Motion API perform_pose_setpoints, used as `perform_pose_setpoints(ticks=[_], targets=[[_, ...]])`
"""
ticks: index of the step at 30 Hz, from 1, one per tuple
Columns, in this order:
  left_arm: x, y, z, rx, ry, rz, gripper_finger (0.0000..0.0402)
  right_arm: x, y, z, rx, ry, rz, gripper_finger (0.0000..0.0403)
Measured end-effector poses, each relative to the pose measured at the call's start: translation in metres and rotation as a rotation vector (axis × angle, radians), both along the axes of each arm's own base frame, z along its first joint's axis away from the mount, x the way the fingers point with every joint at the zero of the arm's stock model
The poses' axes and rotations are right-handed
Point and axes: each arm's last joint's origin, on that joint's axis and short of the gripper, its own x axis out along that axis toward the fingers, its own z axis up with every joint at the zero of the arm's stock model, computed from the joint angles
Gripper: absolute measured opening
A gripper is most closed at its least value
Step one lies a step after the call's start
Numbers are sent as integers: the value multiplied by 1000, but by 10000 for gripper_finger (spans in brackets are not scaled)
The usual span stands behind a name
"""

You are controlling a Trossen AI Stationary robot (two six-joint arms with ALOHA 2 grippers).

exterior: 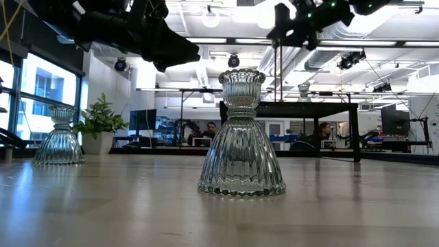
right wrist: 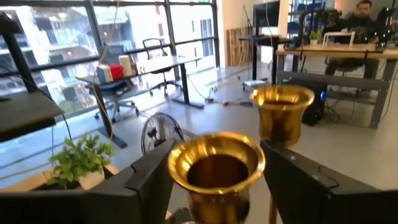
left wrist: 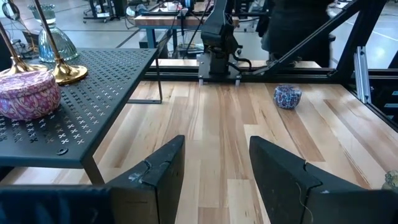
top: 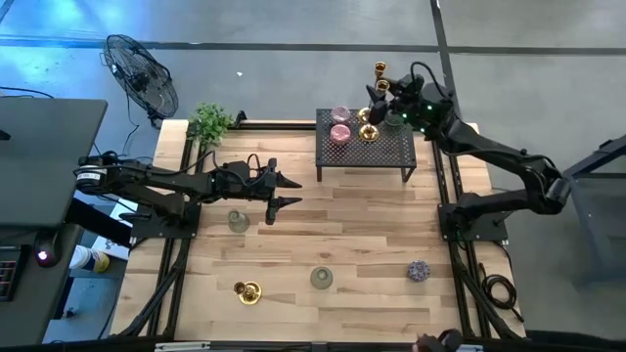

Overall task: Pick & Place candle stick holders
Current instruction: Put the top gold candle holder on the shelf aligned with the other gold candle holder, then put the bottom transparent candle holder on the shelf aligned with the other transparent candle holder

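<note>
Wooden plank table (top: pixel 372 235) carries everything. Black perforated metal rack (top: pixel 386 152) stands at its far edge, right of centre. Small green potted plant (top: pixel 209 121) sits at the far left corner.

My left gripper (top: pixel 284 191) hovers over the table's middle-left, fingers spread apart, nothing between them. My right gripper (top: pixel 377 105) is above the rack's far side, fingers (right wrist: pixel 305 180) either side of the cup of a tall slender brass candlestick (right wrist: pixel 216 177); can't tell whether they touch it. A second tall brass candlestick (right wrist: pixel 282 118) stands just behind it.

On the rack: two pink glass cup holders (top: pixel 339 125) at the left end, the brass bases (top: pixel 368 131) beside them.

On the table: clear ribbed glass holder (top: pixel 238 221) near my left gripper, a second clear ribbed glass holder (top: pixel 322 278) at centre front, short shiny gold holder (top: pixel 246 291) front left, standing upright. Purple patterned round holder (top: pixel 419 270) front right, well apart from the others.

From the low camera, the centre glass holder (exterior: pixel 241 137) stands upright up close, the other (exterior: pixel 59 137) upright farther left.
</note>
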Motion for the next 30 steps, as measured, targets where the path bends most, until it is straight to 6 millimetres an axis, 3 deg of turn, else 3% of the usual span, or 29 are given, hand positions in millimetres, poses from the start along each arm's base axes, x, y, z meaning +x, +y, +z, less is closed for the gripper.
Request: perform_pose_setpoints(ticks=[14,20,26,30], targets=[[0,1,3,-8,-31,33,171,-26,30,35,-113,-94,-70,214],[-5,10,-5,-2,-55,4,114,-42,66,52,-172,-103,-34,139],[-24,30,-17,-41,-125,-7,28,-40,104,39,-94,58,146,19],[-31,32,-18,-88,-104,-33,6,-29,131,22,-39,215,222,17]])
